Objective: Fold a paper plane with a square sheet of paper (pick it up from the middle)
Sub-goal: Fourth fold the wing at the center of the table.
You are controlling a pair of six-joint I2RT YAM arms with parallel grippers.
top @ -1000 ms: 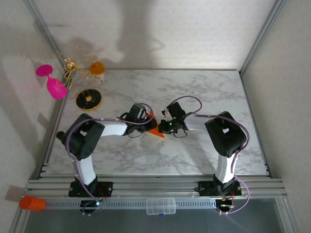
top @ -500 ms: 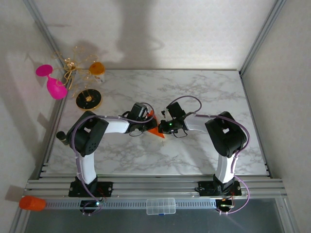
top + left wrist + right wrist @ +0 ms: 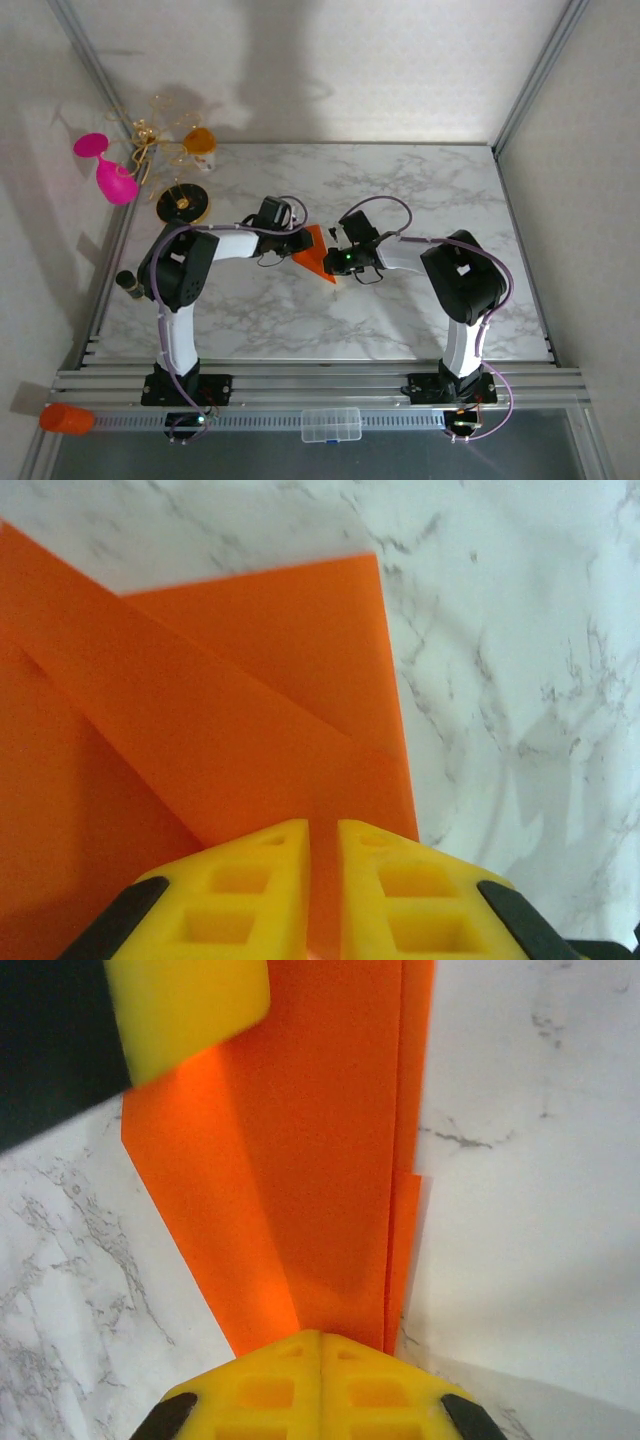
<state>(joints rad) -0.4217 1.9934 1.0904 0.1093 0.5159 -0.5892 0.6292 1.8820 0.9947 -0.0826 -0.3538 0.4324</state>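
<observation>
The square sheet of paper (image 3: pixel 315 256) lies on the marble table (image 3: pixel 420 200), folded into a pointed orange wedge with layered flaps (image 3: pixel 250 680) (image 3: pixel 320 1140). My left gripper (image 3: pixel 296 244) is at its left edge. Its yellow fingers (image 3: pixel 240 890) are closed to a narrow slit with orange paper in it (image 3: pixel 322 880). My right gripper (image 3: pixel 336 264) meets the wedge from the right at its narrow end. Its fingertips (image 3: pixel 322 1345) are pressed together on top of the paper. One left finger (image 3: pixel 185 1005) shows at the far end of the sheet.
At the back left stand a pink goblet (image 3: pixel 112 175), a small orange-and-white cup (image 3: pixel 200 142) and a round gold-and-black stand (image 3: pixel 183 205). An orange cylinder (image 3: pixel 66 418) and a clear plastic box (image 3: pixel 331 424) sit on the front rail.
My left gripper has slid left, off the top of the paper to its left edge, so more of the orange wedge shows. The right gripper and the paper's tip have stayed put.
</observation>
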